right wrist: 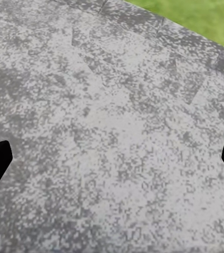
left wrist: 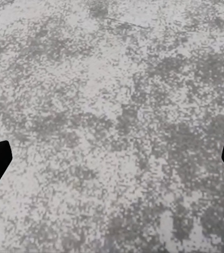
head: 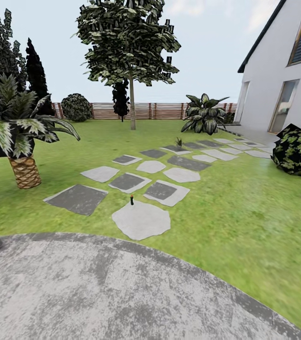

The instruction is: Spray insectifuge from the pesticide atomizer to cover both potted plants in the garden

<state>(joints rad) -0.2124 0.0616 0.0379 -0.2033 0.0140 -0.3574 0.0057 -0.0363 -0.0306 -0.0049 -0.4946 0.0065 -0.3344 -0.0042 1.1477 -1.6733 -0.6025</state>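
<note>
Head view: pesticide atomizer (head: 132, 199) stands on a pale slab (head: 141, 220) beyond the patio (head: 98, 293). Left tool (left wrist: 112, 163) and right tool (right wrist: 112, 163) hang wide open, empty. A hasty approach could topple the bottle.

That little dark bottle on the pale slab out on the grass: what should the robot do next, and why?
Probably roll forward off the speckled patio toward the pesticide atomizer. It stands upright on the nearest pale stepping slab, across a strip of lawn, seemingly beyond reach, while both wrist cameras look down at patio.

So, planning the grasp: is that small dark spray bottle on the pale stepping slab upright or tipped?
Upright: the small dark spray bottle stands vertically on the pale stepping slab.
</note>
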